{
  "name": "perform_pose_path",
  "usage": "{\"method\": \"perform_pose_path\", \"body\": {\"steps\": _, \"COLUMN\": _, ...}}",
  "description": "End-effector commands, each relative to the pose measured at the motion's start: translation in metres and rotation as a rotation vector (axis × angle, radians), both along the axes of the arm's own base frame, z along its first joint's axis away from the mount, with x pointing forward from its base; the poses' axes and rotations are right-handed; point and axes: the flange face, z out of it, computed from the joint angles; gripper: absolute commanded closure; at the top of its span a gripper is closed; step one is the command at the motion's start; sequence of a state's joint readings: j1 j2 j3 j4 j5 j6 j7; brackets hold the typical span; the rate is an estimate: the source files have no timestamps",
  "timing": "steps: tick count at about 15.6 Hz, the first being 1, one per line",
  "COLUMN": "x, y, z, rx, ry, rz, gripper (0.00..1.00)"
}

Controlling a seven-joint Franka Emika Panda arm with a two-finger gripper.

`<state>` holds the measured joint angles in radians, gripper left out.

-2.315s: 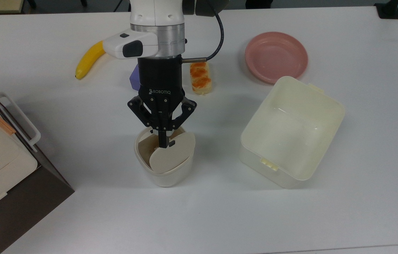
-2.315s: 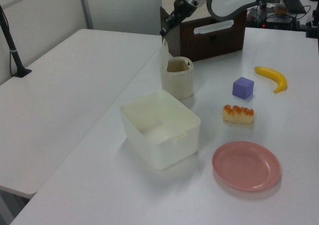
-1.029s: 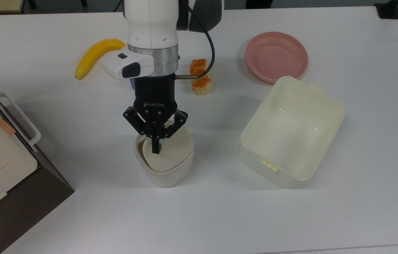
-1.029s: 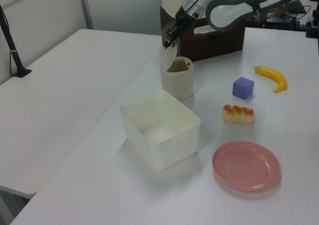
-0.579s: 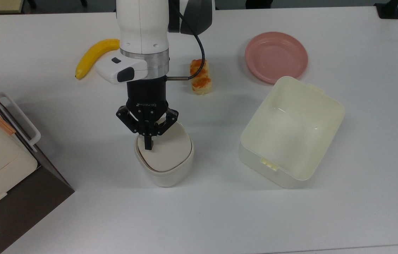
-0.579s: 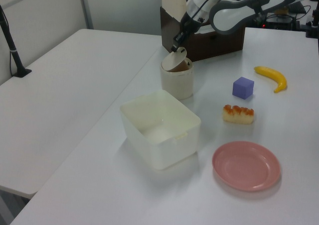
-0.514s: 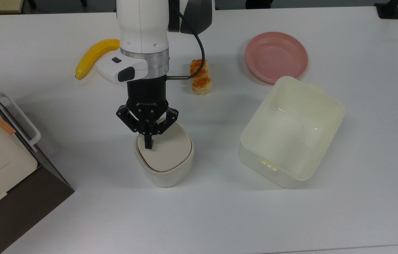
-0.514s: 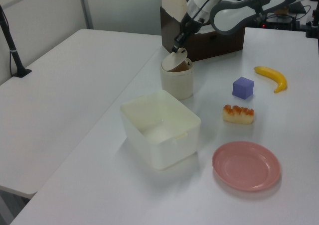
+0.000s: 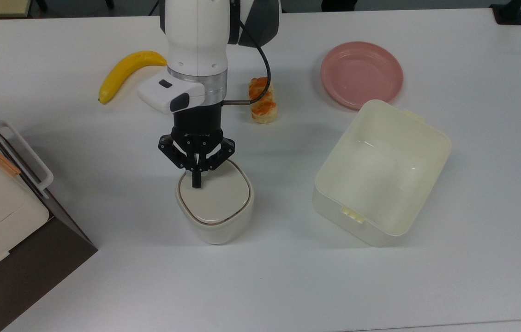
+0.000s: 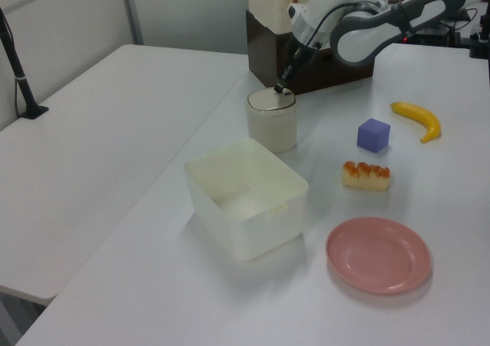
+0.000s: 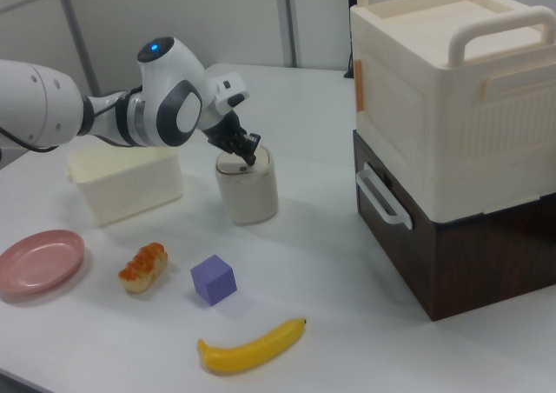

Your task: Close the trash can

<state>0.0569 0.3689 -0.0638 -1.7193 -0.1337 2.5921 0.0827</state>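
On the table, mid-scene: bin [image 9: 215,216] stands upright between the brown box stack [image 11: 452,141] and the tub [image 9: 380,173].
Bin: cream body; beige lid [image 9: 216,196] lies flat inside the rim in the top view, flush as far as I can tell.
End effector: [image 9: 196,184] fingers pinched together, nothing between them; tip sits on the lid close to its far edge in the top view. Right view puts it [image 11: 249,158] at the lid's top surface, arm angled in from the right view's left.
Task status: judged all but done; lid looks down, though whether it has latched cannot be read.
Neighbours: bread [image 9: 262,101], banana [image 9: 126,71] and pink plate [image 9: 362,74] well apart from the bin; purple cube [image 10: 374,135] near the bread in the left view.
Risk 1: tip presses near one edge, not the centre. Harder push there could tilt the lid on its hinge or rock the light bin.
Risk 2: if the lid is sprung and not caught, it may pop up once the tip lifts.
Risk 3: a sideways pull-off could drag the bin across the smooth table; a straight-up retreat looks safer.
Risk 4: arm passes close to the box stack in the left view; a wide swing might clip it.
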Motion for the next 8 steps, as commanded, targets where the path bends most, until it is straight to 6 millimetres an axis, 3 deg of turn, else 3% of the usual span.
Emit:
{"method": "perform_pose_path", "body": {"steps": 1, "x": -0.020, "y": 0.008, "z": -0.017, "rx": -0.057, "ry": 0.053, "rz": 0.053, "gripper": 1.00}}
{"method": "perform_pose_path", "body": {"steps": 5, "x": -0.024, "y": 0.022, "z": -0.030, "rx": -0.074, "ry": 0.077, "rz": 0.083, "gripper": 1.00}}
{"method": "perform_pose_path", "body": {"steps": 8, "x": -0.030, "y": 0.026, "z": -0.051, "rx": -0.112, "ry": 0.111, "rz": 0.102, "gripper": 1.00}}
